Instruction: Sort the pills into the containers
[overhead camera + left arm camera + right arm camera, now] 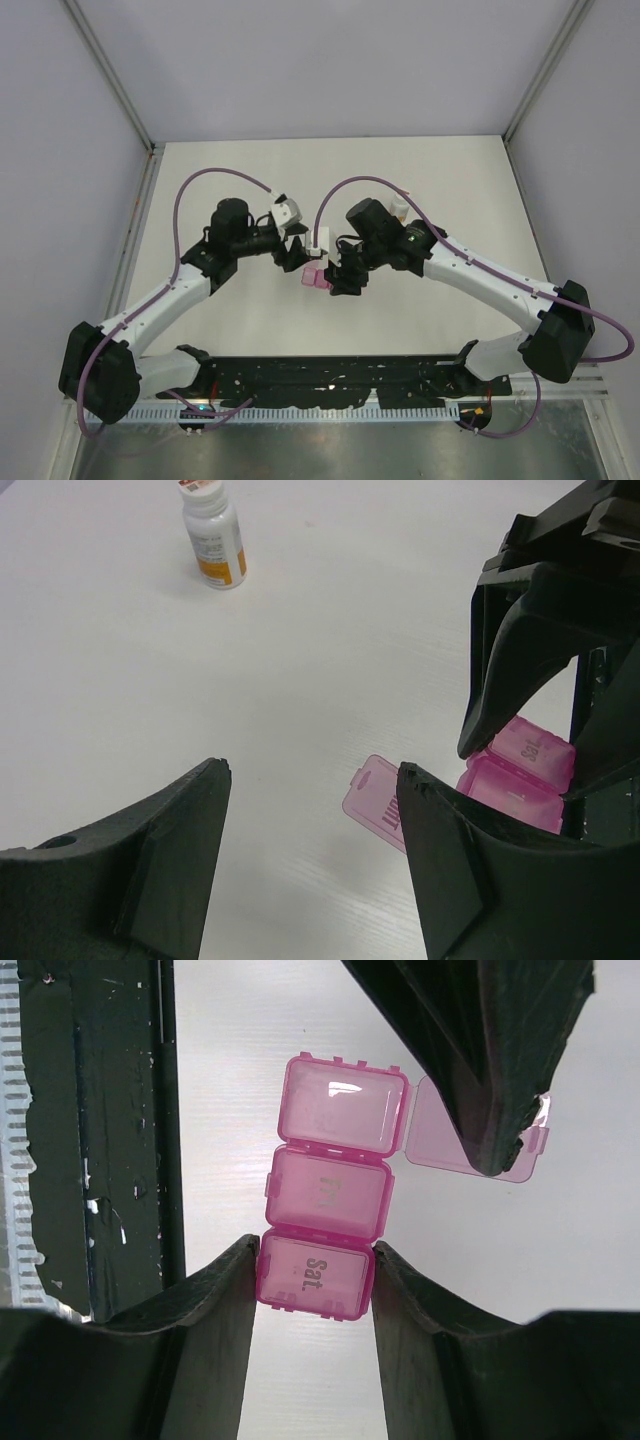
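The pink pill box [327, 1200] is a strip of three joined compartments held up above the white table; it also shows in the top view [316, 279]. Its far compartment is open, with the lid [440, 1138] flipped out flat. The "Fri." and "Sat." lids are closed. My right gripper [315, 1270] is shut on the "Sat." end, one finger on each side. My left gripper [312, 775] is open and empty just beside the box, its right finger [450, 860] over the flipped lid [372, 802]. No pills show in any view.
A small white bottle with an orange label [213, 535] stands upright further out on the table. The right gripper [540, 630] looms close on the right of the left wrist view. A black perforated rail [95, 1130] runs along the table's near edge.
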You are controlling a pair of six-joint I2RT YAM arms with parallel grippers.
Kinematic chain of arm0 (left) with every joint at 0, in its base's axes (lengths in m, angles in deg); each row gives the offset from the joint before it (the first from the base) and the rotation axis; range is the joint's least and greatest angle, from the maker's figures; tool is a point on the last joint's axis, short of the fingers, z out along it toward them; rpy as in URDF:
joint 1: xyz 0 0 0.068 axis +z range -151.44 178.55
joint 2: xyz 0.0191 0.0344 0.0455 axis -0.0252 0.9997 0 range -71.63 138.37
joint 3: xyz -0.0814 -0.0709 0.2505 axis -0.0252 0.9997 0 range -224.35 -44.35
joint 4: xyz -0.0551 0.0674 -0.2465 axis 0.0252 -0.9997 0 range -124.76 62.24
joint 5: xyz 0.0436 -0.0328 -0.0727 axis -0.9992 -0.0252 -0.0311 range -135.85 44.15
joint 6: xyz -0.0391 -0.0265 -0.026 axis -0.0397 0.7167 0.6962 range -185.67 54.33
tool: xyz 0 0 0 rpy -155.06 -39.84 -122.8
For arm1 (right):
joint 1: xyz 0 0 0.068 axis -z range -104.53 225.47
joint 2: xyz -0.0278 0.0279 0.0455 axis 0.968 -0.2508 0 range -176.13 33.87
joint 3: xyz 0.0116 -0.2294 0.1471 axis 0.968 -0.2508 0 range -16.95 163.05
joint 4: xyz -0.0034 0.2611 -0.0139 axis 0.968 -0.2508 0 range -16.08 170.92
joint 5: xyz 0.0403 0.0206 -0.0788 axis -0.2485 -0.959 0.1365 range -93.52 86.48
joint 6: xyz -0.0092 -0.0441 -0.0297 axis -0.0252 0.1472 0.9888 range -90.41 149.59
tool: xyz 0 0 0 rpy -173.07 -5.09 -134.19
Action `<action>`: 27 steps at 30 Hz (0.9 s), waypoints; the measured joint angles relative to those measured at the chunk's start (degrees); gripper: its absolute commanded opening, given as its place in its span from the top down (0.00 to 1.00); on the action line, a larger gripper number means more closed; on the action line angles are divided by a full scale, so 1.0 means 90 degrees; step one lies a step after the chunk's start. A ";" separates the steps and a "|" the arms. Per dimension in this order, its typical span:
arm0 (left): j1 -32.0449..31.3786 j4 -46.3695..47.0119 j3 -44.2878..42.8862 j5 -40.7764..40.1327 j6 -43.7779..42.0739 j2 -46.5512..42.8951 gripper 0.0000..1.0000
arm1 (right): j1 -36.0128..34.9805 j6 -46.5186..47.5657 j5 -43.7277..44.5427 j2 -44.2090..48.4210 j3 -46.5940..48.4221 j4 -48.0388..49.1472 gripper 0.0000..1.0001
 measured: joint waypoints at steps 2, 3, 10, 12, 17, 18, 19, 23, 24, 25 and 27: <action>0.0000 -0.0002 0.0005 -0.0002 -0.0019 0.0000 0.28 | 0.0000 0.0000 0.0005 0.0000 0.0000 0.0000 0.94; 0.0000 -0.0002 0.0007 0.0000 -0.0024 0.0000 0.28 | 0.0000 0.0000 0.0010 0.0000 0.0000 -0.0002 0.94; 0.0000 -0.0010 0.0007 0.0000 -0.0044 0.0061 0.28 | 0.0000 0.0000 0.0051 0.0002 0.0000 0.0000 0.95; 0.0000 -0.0024 0.0007 0.0002 -0.0046 0.0097 0.28 | 0.0000 -0.0002 0.0063 0.0007 0.0000 -0.0002 0.94; 0.0000 -0.0051 0.0007 0.0002 -0.0051 0.0121 0.26 | 0.0000 -0.0002 0.0073 0.0034 0.0000 -0.0002 0.94; 0.0000 -0.0053 0.0007 0.0000 -0.0053 0.0121 0.25 | 0.0000 -0.0002 0.0078 0.0044 0.0000 -0.0002 0.95; 0.0000 -0.0058 0.0007 -0.0002 -0.0061 0.0117 0.24 | 0.0000 -0.0002 0.0083 0.0051 0.0000 -0.0002 0.94; 0.0000 -0.0119 0.0007 -0.0029 -0.0109 0.0012 0.20 | 0.0000 -0.0002 0.0124 0.0058 -0.0027 0.0007 0.94; 0.0000 -0.0148 0.0007 -0.0053 -0.0138 -0.0044 0.19 | -0.0002 -0.0002 0.0143 0.0058 -0.0036 0.0010 0.94; 0.0005 -0.0177 0.0007 -0.0070 -0.0165 -0.0097 0.18 | -0.0002 -0.0002 0.0160 0.0058 -0.0039 0.0007 0.94; 0.0027 -0.0214 0.0005 -0.0104 -0.0214 -0.0226 0.17 | -0.0002 -0.0005 0.0197 0.0058 -0.0041 0.0019 0.94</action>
